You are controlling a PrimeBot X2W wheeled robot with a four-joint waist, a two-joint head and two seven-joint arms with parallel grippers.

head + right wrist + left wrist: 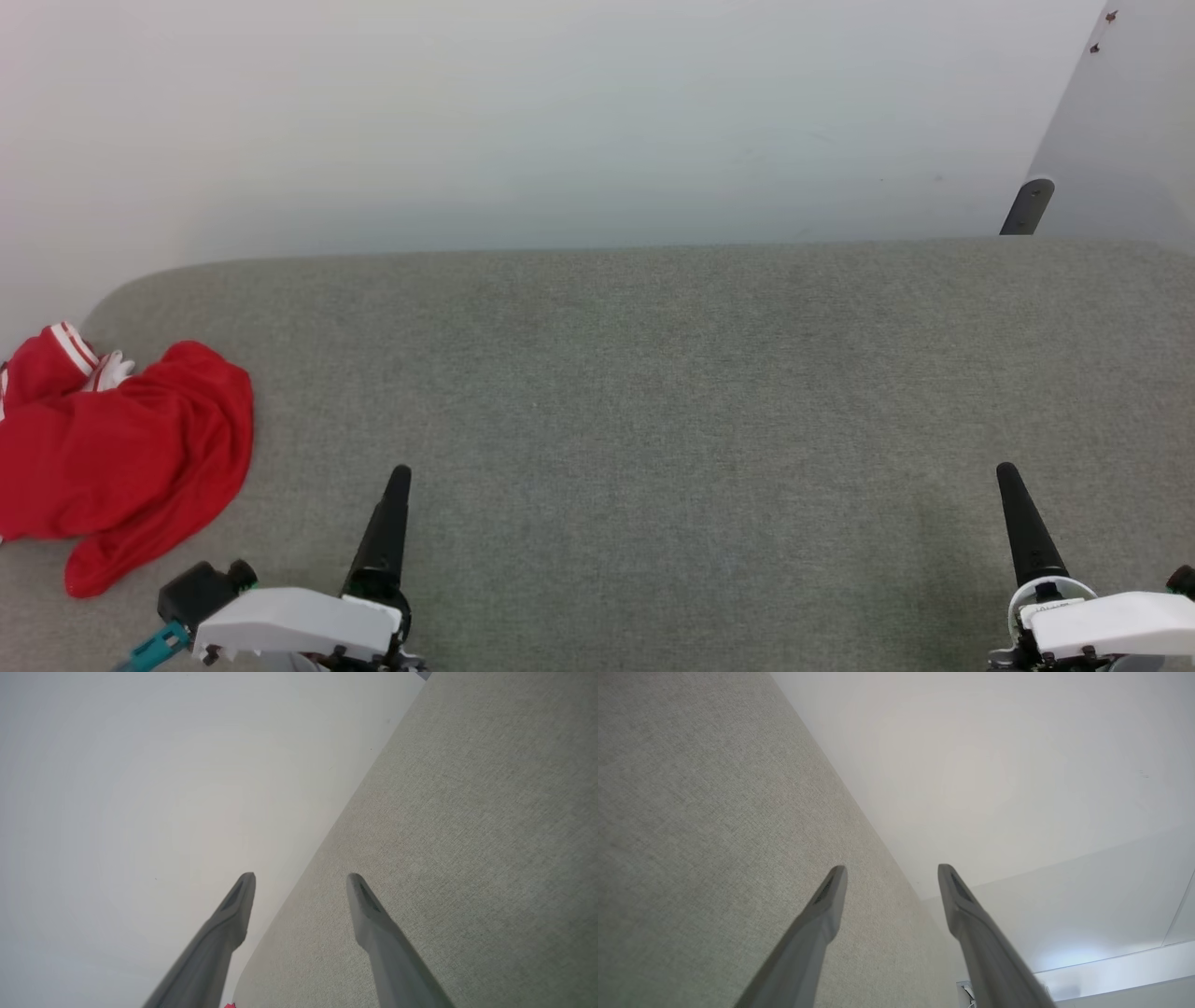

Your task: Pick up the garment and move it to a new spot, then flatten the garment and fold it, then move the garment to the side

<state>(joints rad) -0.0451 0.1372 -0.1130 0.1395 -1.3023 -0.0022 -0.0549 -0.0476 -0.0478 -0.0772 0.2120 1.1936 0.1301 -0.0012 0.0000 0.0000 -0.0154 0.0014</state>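
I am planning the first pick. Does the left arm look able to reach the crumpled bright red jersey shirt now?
Probably yes. The crumpled bright red jersey shirt lies at the left edge of the grey fabric-covered surface, beside the open left gripper, with nothing lying between them.

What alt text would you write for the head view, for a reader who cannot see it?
A crumpled red garment with white striped trim lies at the far left of a grey fabric-covered surface, apart from both grippers. The left gripper and right gripper sit low in the picture, dark fingers pointing up, holding nothing.
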